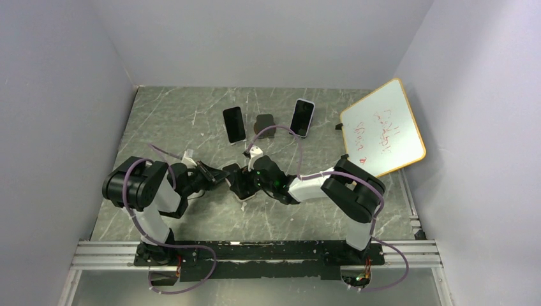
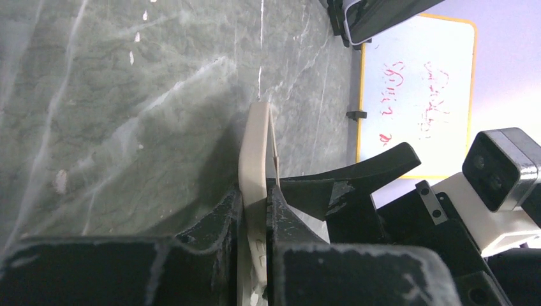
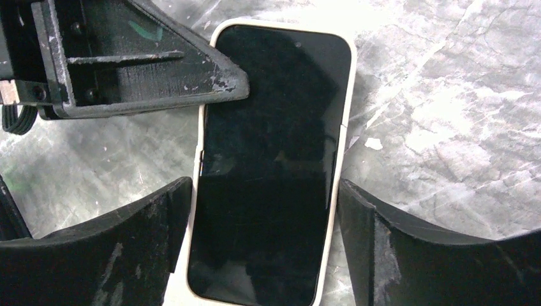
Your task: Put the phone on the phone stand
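Between the fingers of the left gripper (image 2: 255, 199) the cream-cased phone (image 2: 255, 137) is clamped across its thickness at one long edge, with the jaws closed tight on it. On the right wrist view the dark screen is seen face-on. The right gripper (image 3: 265, 197) is spread wide, with one finger on either side of the phone's lower half. One of those fingers lies close against the case, but contact cannot be confirmed. Whether the phone rests on the table (image 1: 172, 121) or is raised off it cannot be told. Both grippers are found together near the table's middle, ahead of the arm bases. Further back the phone stand (image 1: 264, 121) is seen, small and dark. It is flanked by a black phone (image 1: 234, 124) on its left and a light-cased phone (image 1: 302, 118) on its right. A whiteboard (image 1: 381, 127) with red writing is leaned at the right wall.
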